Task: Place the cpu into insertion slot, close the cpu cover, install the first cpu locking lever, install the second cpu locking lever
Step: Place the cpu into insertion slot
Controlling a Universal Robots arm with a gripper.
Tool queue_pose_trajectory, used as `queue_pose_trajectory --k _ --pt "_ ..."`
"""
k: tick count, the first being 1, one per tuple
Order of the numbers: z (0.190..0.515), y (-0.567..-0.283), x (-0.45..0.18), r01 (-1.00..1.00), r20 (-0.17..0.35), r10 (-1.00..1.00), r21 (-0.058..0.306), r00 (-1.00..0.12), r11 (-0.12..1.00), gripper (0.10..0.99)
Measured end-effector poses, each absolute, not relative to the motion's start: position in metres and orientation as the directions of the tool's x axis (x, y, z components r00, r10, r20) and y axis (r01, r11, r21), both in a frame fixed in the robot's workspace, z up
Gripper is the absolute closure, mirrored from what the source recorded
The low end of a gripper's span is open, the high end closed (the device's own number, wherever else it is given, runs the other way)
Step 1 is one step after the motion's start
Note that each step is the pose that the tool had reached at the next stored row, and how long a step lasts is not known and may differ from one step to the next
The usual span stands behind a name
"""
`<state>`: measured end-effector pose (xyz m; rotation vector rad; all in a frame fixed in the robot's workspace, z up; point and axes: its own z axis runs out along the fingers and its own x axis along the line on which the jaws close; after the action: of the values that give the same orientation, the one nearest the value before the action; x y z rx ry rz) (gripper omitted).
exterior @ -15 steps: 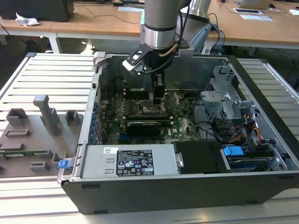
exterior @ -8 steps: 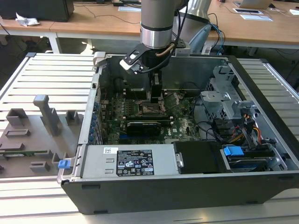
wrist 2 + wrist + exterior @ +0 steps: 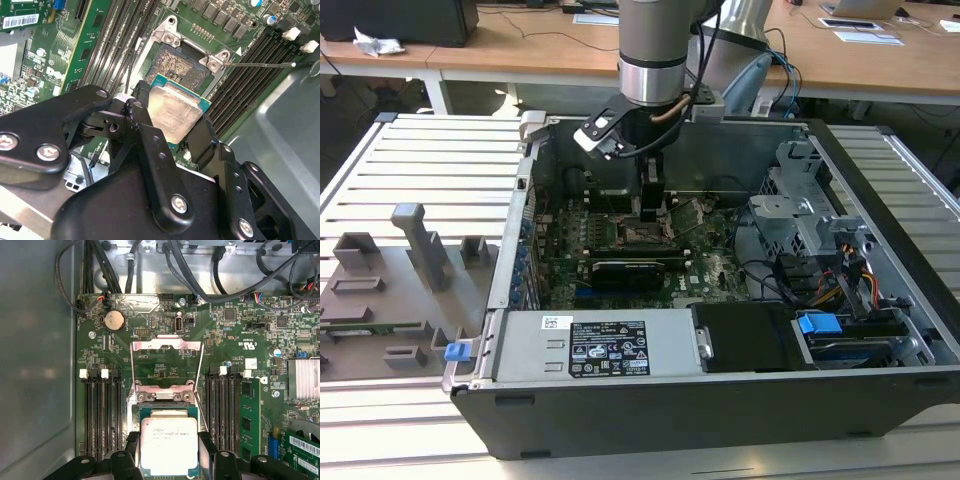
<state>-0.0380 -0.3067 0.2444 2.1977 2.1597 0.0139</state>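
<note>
In both wrist views my gripper (image 3: 169, 449) (image 3: 172, 127) is shut on the cpu (image 3: 168, 445) (image 3: 175, 112), a silver-topped square chip on a green base. I hold it by two opposite edges, just above the insertion slot (image 3: 182, 65), whose contact field lies bare. The cpu cover (image 3: 166, 345) is swung open on the far side of the socket, with a thin bar of its frame along each side of it. One lever (image 3: 260, 64) sticks out sideways in the second wrist view. In the exterior view the gripper (image 3: 653, 205) hangs inside the open computer case over the green motherboard (image 3: 710, 265).
Black memory slots (image 3: 100, 410) flank the socket on both sides. The case's metal wall (image 3: 35, 365) stands close by, and cables (image 3: 200, 285) run behind the board. A drive cage (image 3: 810, 220) and a power supply (image 3: 605, 345) fill the case's other parts. Grey fixtures (image 3: 420, 245) stand on the exterior view's left.
</note>
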Motion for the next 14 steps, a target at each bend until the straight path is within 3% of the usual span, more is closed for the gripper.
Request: queue_pose_trajectory --k 14 --pt "0.223 -0.307 -0.041 0.999 -0.036 0.999 0.049 0.018 -0.017 0.541"
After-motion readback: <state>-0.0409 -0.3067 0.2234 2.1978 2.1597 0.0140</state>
